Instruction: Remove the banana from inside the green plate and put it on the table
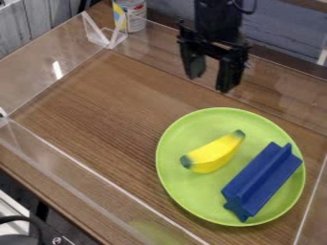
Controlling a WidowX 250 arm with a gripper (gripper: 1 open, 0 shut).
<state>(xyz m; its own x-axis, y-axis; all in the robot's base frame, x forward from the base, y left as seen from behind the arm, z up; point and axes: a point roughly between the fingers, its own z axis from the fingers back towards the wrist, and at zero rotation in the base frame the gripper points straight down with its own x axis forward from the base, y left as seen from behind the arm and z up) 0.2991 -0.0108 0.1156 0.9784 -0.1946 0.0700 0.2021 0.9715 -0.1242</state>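
The banana [213, 152], small and yellow with dark tips, lies inside the green plate [185, 129] on its left half. A blue ridged block [263, 179] lies beside it on the plate's right half. The plate rests on the brown wood-grain table [102, 105] at the front right. My gripper [209, 77] hangs above the table behind the plate, well clear of the banana. Its two dark fingers [192, 63] point down, spread apart and empty.
Clear acrylic walls [38, 67] run around the table's edges. A white and yellow bottle [128, 14] stands beyond the back wall at the upper left. Bare tabletop lies left of the plate.
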